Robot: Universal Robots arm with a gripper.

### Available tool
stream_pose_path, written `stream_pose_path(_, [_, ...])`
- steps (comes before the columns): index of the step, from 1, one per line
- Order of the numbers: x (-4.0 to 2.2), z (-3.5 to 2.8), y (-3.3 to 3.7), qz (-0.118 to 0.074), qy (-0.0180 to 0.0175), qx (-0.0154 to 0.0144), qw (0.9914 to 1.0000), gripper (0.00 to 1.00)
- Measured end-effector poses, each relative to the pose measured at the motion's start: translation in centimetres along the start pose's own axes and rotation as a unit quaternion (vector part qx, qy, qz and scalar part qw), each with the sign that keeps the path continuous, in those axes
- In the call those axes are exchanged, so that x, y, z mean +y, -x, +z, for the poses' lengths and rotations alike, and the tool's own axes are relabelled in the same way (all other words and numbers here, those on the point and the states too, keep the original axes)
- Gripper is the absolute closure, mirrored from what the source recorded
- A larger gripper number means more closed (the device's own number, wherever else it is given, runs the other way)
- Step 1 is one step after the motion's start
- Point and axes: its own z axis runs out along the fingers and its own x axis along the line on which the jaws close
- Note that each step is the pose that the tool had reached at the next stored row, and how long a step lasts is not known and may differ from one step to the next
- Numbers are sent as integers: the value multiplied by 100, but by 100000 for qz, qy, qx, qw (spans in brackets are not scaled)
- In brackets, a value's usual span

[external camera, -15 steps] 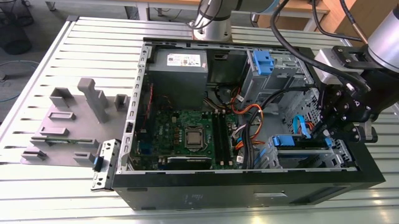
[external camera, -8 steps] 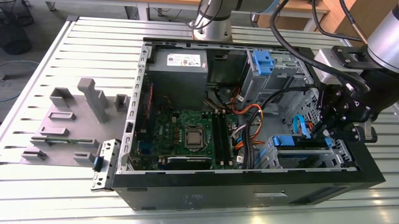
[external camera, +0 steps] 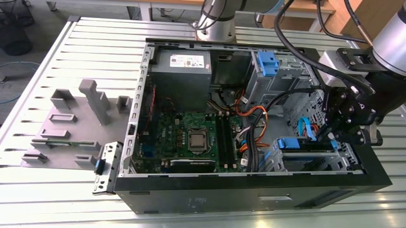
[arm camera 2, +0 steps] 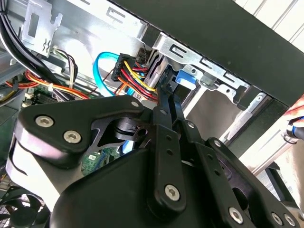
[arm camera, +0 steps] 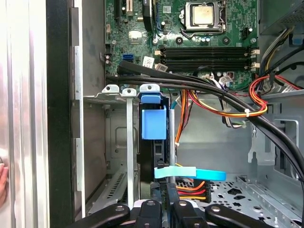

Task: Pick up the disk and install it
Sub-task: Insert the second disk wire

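Gripper [external camera: 334,137] is low inside the open computer case [external camera: 254,199], at the drive cage [external camera: 304,159] near the front corner. In the second wrist view the fingers [arm camera 2: 167,102] stand drawn close together, apparently pinched on the rear edge of the disk [arm camera: 153,142]; the contact itself is hidden, so a firm hold is a judgement.

The disk sits on edge in a cage slot directly ahead of the fingertips, its blue rail tab [arm camera: 154,122] facing the motherboard [arm camera: 190,42].

Risks:
- The blue data cable [arm camera: 190,174] and red-yellow power leads [arm camera: 192,189] lie just beside the fingertips. They could snag or get pinched against the drive.
- Thick black cables [arm camera: 213,92] cross just beyond the disk; pushing further could press into them.
- If the rails are skewed in the slot, the disk could jam partway.
- A thin edge grip could slip.
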Motion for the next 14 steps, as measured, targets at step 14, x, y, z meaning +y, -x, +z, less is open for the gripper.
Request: stream_pose_path(14, [0,35,1,-2,-1,29,100000,84])
